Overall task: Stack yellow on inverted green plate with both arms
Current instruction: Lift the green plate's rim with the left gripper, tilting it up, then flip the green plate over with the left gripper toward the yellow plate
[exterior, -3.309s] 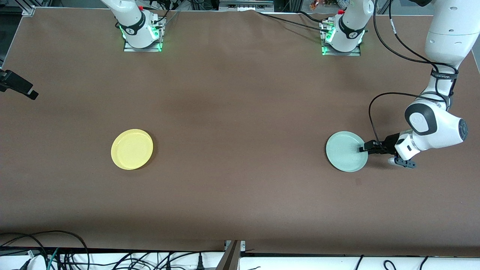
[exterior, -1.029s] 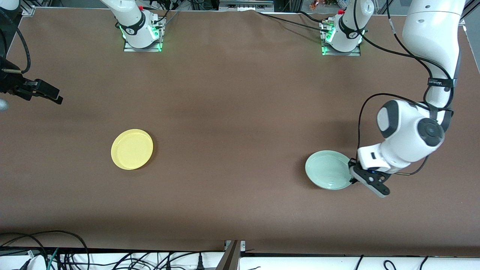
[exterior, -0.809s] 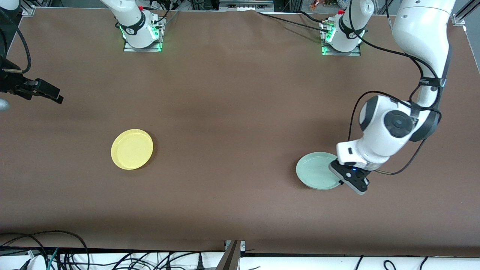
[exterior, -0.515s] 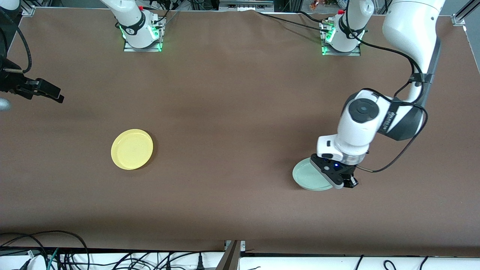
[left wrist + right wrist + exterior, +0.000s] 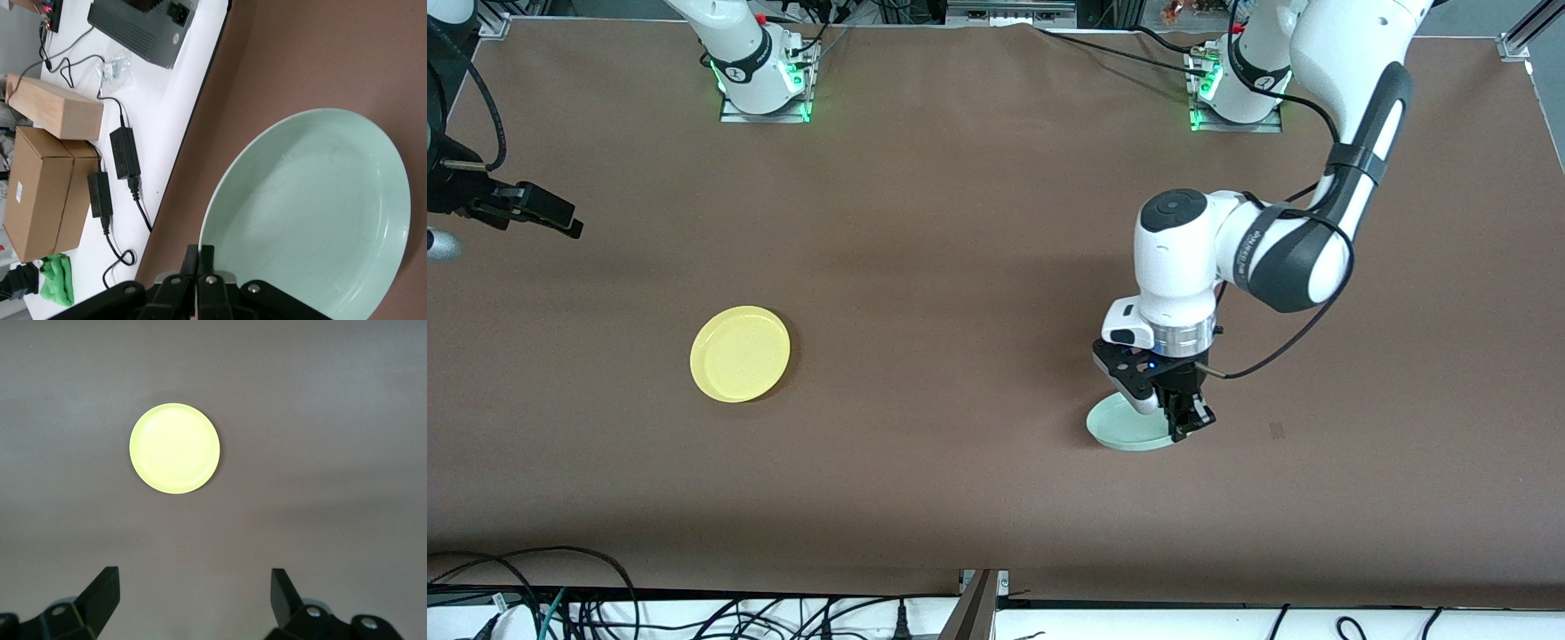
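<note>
The yellow plate (image 5: 740, 354) lies rim up on the brown table toward the right arm's end; it also shows in the right wrist view (image 5: 175, 448). My left gripper (image 5: 1183, 418) is shut on the rim of the pale green plate (image 5: 1125, 427) and holds it tilted, well above the table. In the left wrist view the green plate (image 5: 313, 213) shows its hollow side and my left gripper (image 5: 199, 257) pinches its edge. My right gripper (image 5: 551, 213) is open and empty, high up at the right arm's end of the table; in its wrist view (image 5: 193, 577) it stands apart from the yellow plate.
The two arm bases (image 5: 763, 76) (image 5: 1236, 89) stand at the table's edge farthest from the front camera. Cables (image 5: 560, 604) lie past the table's edge nearest to the front camera. In the left wrist view cardboard boxes (image 5: 47, 173) and power adapters (image 5: 123, 152) lie on a white surface off the table's edge.
My left arm has carried the green plate from the left arm's end toward the table's middle, turning its wrist so the plate now tilts. My right gripper has come slightly farther into view.
</note>
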Action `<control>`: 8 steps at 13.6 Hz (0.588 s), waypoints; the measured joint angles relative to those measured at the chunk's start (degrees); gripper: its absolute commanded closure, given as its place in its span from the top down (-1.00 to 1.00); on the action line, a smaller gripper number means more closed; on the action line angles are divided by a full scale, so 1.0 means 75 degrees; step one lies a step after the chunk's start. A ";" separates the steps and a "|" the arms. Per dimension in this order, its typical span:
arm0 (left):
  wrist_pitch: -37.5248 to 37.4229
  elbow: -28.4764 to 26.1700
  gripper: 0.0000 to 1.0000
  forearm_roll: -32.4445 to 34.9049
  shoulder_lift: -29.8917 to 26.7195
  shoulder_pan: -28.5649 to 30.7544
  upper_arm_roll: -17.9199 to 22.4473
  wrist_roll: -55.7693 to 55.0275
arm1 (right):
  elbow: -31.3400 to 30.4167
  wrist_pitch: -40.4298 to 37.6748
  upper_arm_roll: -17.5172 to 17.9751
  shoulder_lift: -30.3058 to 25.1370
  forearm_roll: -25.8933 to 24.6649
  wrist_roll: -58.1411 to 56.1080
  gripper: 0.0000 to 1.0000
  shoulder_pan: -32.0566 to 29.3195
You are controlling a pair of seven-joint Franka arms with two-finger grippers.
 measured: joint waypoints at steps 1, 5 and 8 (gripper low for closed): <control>-0.0003 0.0000 -1.00 0.0190 0.0004 -0.0057 -0.0005 -0.0038 | 0.0000 -0.0006 0.0000 0.0000 0.0000 0.0000 1.00 0.0000; -0.0007 0.0000 -1.00 0.0874 0.0008 -0.0343 -0.0045 -0.0236 | 0.0000 -0.0013 0.0000 0.0000 0.0000 0.0000 1.00 0.0001; -0.0245 -0.0003 -1.00 0.1318 0.0025 -0.0759 -0.0074 -0.0869 | 0.0000 -0.0015 0.0000 0.0000 0.0000 0.0000 1.00 0.0001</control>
